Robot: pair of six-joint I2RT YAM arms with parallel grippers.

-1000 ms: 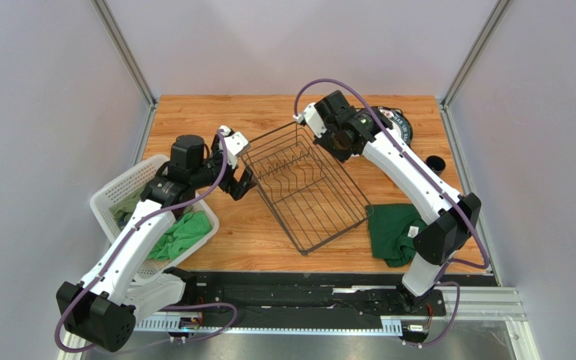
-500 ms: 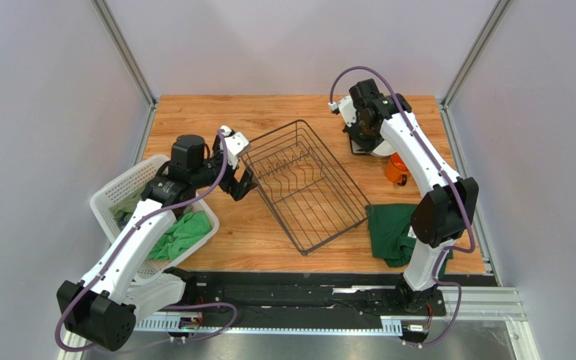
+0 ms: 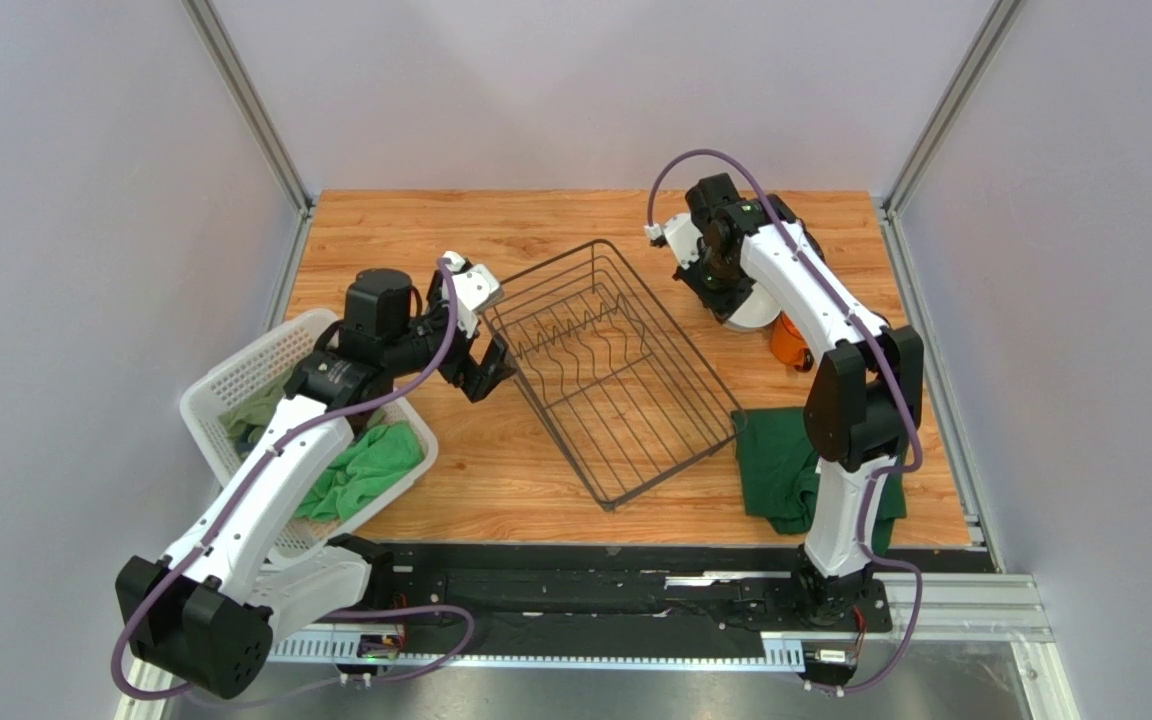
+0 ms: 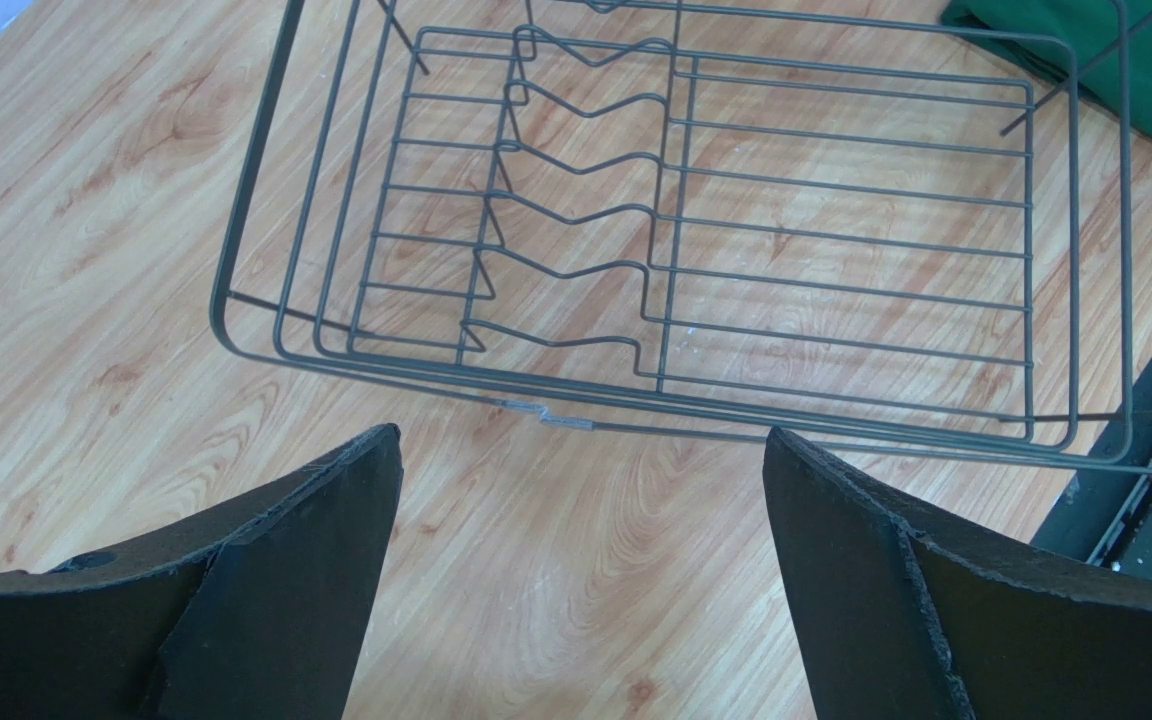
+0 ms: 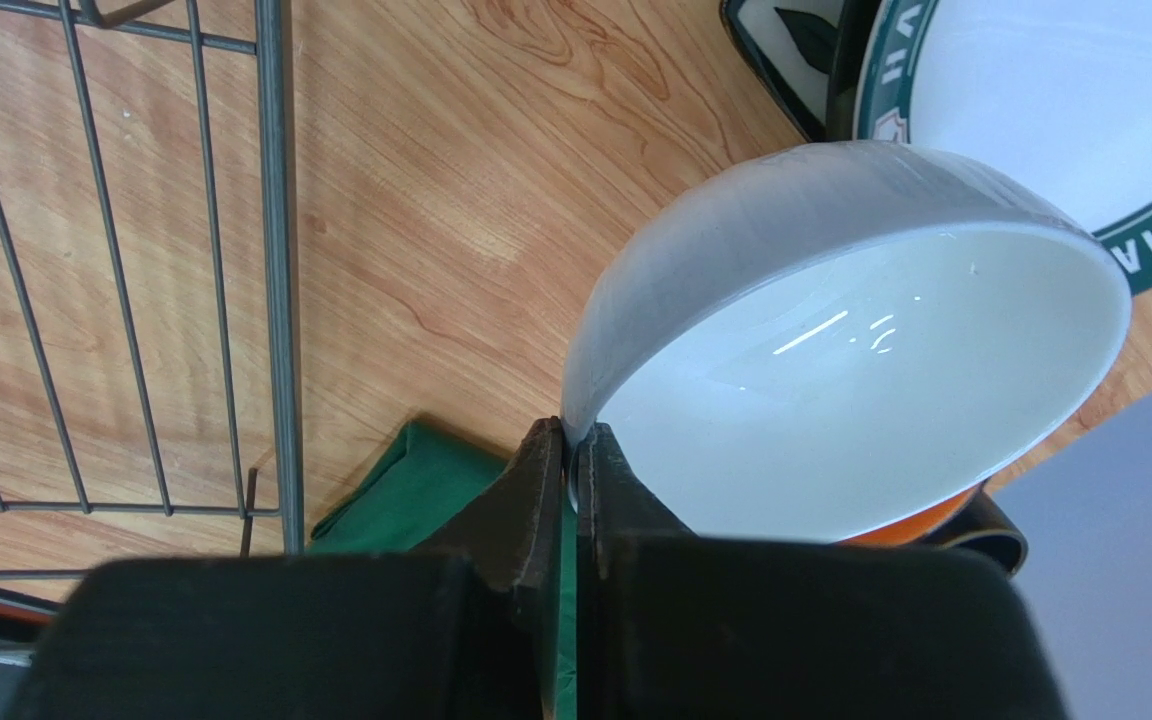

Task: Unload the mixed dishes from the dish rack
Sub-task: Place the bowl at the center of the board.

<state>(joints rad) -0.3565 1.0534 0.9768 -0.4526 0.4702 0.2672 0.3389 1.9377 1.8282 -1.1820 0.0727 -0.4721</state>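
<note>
Readable only in the right wrist view, on the dark-green rim of the round white plate [image 5: 1056, 105]: white capitals "HA", the rest of the lettering cut by the picture edge or hidden behind the white bowl [image 5: 838, 345], further strokes higher up too partial to tell.

Bowl [image 5: 838, 345] first: white glazed ceramic, slick and glossy, with light streaks across the inside. At one o'clock in my right wrist view is the plate [image 5: 1048, 90], same shiny glaze, dark-green printed rim. The mug [image 3: 793, 345] is glossy orange. My right fingers [image 5: 530, 503] are matt black plastic. My left fingers [image 4: 282, 585] are the same black, edges slightly rough. The rack [image 4: 674, 225] is thin dark metal wire, matt. The table [image 4: 117, 345] is pale wood grain, smooth, with a faint sheen. At four o'clock of the rack lies the cloth [image 3: 785, 458], soft green fabric, matt and creased. At nine o'clock sits the basket [image 3: 229, 393], white slotted plastic.
</note>
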